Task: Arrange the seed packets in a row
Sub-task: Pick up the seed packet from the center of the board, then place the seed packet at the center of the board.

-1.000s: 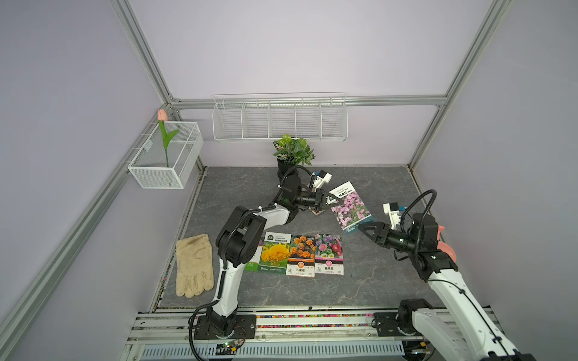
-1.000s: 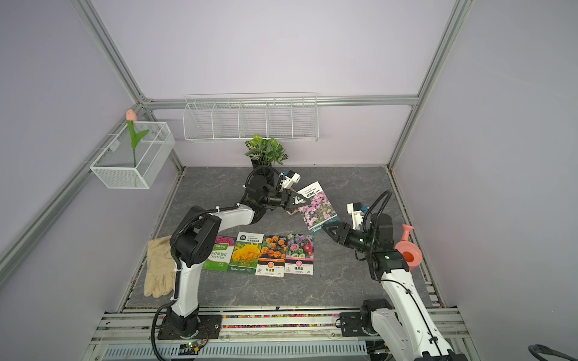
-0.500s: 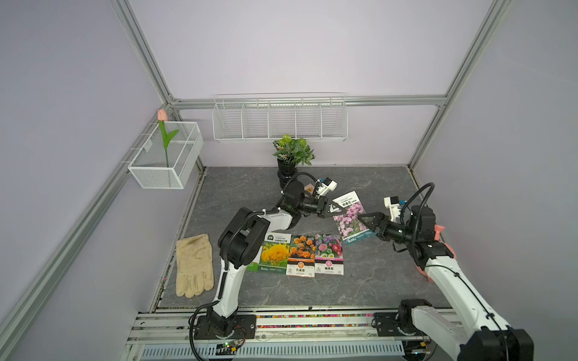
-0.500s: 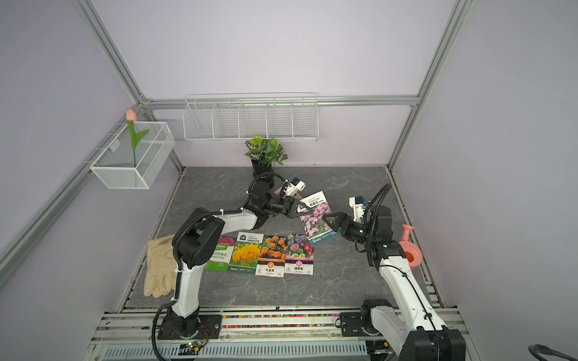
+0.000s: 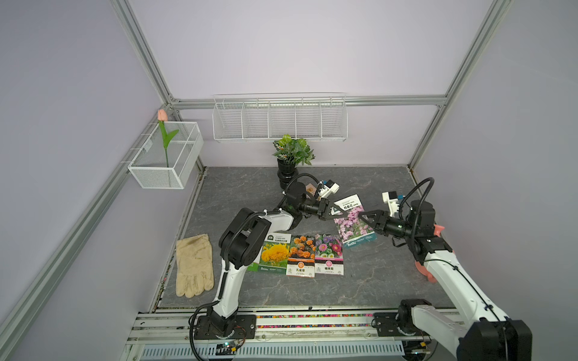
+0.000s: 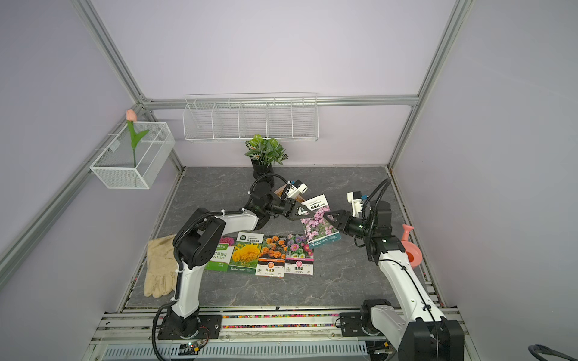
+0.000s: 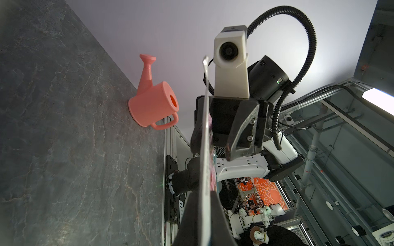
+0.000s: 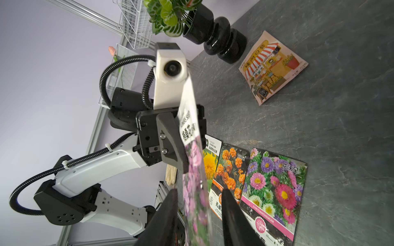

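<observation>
One lilac packet hangs clenched in the left end effector; the right end effector straddles its side, unclosed. Likely slick, floppy: pinch well inside the edge.

In a top view the left arm hides all but a sliver of the green packet, and its wrist camera covers most of the beige shopfront packet. The right arm screens the pink watering can at mid-body; the lilac packet blurs close to the right wrist lens.
</observation>
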Motion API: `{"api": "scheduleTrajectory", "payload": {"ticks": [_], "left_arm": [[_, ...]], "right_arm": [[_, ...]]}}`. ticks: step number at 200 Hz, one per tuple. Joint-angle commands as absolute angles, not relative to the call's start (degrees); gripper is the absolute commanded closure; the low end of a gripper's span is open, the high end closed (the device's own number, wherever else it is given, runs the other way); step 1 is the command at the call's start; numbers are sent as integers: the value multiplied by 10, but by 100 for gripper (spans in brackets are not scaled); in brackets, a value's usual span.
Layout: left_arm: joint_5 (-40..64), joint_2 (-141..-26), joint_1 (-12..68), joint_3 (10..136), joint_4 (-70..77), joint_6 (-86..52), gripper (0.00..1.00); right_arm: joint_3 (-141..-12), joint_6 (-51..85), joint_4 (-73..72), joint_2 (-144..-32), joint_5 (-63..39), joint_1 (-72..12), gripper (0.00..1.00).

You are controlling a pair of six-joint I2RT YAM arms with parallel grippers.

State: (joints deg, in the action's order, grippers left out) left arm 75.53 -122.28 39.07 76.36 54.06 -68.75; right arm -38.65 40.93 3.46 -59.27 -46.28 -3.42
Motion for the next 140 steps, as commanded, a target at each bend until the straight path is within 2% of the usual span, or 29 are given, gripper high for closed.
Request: {"api": "scheduleTrajectory", "payload": {"ticks": [1,26,38,43,51,58,77,111,140], "left_arm": [[762,-1229,392,795,538,-688,100],[756,-1236,391,803,520,-683,100],[746,-1238,388,800,513,-679,88],[737,-1240,384,798,503,-674,77],[720,-1241,376,793,478,-662,51],[701,-1242,364,786,459,-653,32],[646,-1238,324,750,443,-649,1],[555,-1196,277,668,431,-626,0],[449,-1129,279,640,270,-496,0]], "right_arm": [[-391,391,56,-592,-463,-40,72],[-388,390,58,-577,-444,-40,93],[-383,390,60,-570,-434,-39,93],[-380,390,60,-567,-430,-39,93],[-373,391,61,-561,-420,-39,93],[-365,390,64,-555,-409,-38,93],[-334,387,84,-535,-362,-38,93],[-255,395,99,-497,-298,-38,93],[-191,419,98,-448,-247,-38,93]]}}
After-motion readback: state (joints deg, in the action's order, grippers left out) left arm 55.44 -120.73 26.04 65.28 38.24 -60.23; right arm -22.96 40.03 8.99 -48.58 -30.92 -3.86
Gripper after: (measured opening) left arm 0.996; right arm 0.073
